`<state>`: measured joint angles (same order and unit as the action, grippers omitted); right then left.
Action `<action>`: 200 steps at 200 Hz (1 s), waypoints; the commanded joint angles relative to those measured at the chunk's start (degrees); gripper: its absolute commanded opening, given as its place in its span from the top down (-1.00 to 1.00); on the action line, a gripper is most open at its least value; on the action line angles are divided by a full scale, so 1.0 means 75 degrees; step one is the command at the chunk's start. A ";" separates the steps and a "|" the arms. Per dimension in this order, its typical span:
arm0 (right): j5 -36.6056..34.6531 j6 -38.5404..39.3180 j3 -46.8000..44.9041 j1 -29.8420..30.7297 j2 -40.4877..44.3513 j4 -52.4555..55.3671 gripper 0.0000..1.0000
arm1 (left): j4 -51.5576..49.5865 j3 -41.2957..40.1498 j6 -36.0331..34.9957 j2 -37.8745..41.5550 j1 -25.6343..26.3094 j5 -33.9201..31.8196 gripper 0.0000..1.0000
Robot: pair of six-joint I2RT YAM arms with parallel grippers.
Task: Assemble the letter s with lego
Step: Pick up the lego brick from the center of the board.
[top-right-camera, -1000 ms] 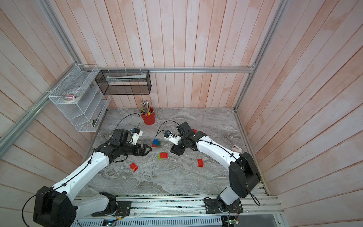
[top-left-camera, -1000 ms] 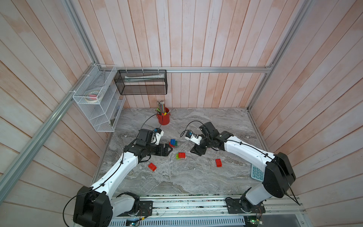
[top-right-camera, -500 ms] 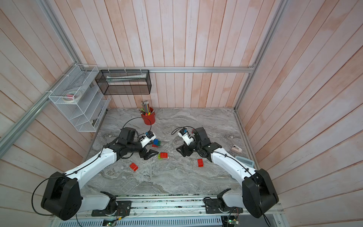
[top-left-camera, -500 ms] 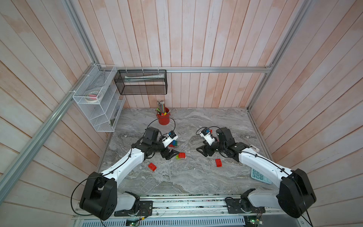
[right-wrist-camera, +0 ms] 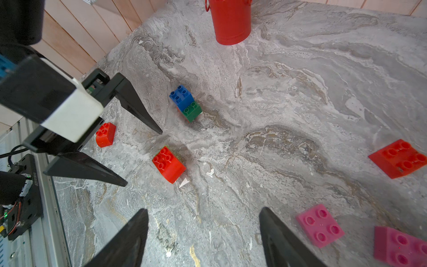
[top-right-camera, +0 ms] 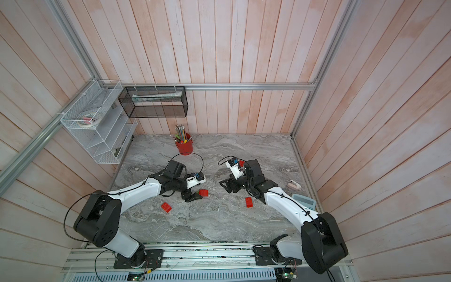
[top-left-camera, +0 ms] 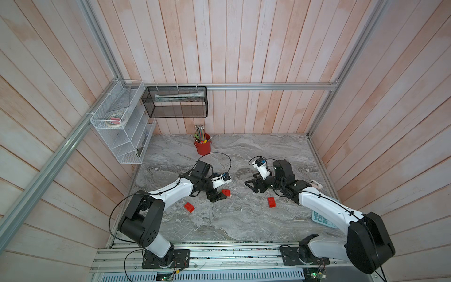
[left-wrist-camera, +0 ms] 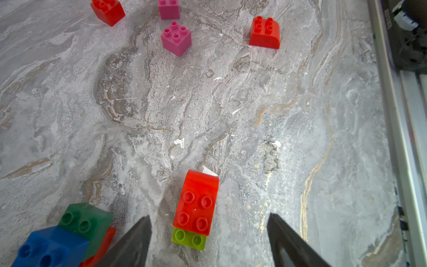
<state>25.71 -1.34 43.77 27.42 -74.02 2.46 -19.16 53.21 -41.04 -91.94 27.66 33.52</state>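
Note:
A red lego brick [left-wrist-camera: 196,203] sits stacked on a lime green one [left-wrist-camera: 189,239] on the marble table. It lies between the spread fingers of my left gripper [left-wrist-camera: 209,218], which is open and does not touch it. In both top views this gripper [top-left-camera: 217,196] [top-right-camera: 192,196] is low beside that brick [top-left-camera: 226,193]. A blue and dark green stack [right-wrist-camera: 184,102] stands close by. My right gripper [right-wrist-camera: 203,210] [top-left-camera: 250,186] is open over bare table. Two pink bricks [right-wrist-camera: 320,225] [right-wrist-camera: 399,245] lie just beside it. Loose red bricks [top-left-camera: 189,207] [top-left-camera: 271,202] lie toward the front.
A red pencil cup [top-left-camera: 203,146] stands at the back of the table. A calculator [top-left-camera: 322,218] and a small white object [top-left-camera: 316,184] lie near the right edge. A white wire shelf [top-left-camera: 122,127] and a black mesh basket [top-left-camera: 175,102] hang on the walls.
My left gripper has moved right and down to the red-on-lime brick, and its jaws have narrowed. My right gripper has drawn back to the right, away from the middle.

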 commanded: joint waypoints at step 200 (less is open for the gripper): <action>0.0496 0.0255 -0.0070 -0.0287 -0.0233 0.0314 -0.54 | -0.0328 0.0536 -0.0736 -0.1330 0.0285 -0.1099 -0.07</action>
<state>28.18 -0.16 43.77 25.67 -75.68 3.79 -20.60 56.84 -45.01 -100.82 29.58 26.52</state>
